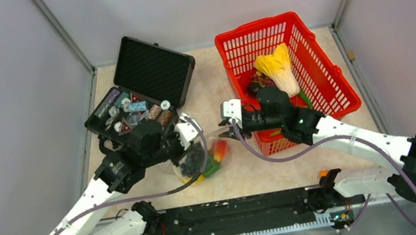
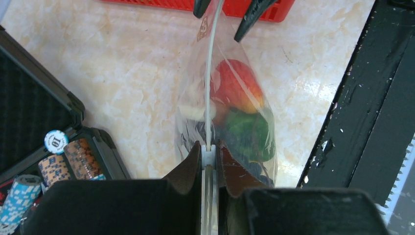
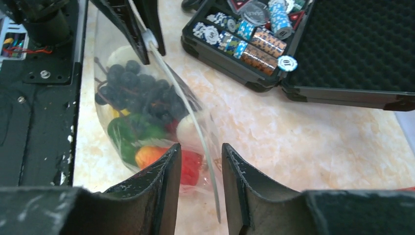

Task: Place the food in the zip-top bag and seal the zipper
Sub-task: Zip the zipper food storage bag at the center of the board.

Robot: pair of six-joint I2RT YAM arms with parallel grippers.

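Plastic toy food (image 2: 237,87) fills a clear bag (image 2: 190,105) held upright over the tabletop (image 1: 276,166), left claw (image 2: 209,149) clenched on one end of its zipper (image 2: 209,83), right claw (image 3: 200,149) released, jaws astride the other end. Behind stand a black case (image 1: 154,69) and red basket (image 1: 320,68).

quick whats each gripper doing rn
Left gripper: shut on the whitish press-seal strip of the clear plastic bag.
Right gripper: open, jaws either side of that strip, not clamping it.
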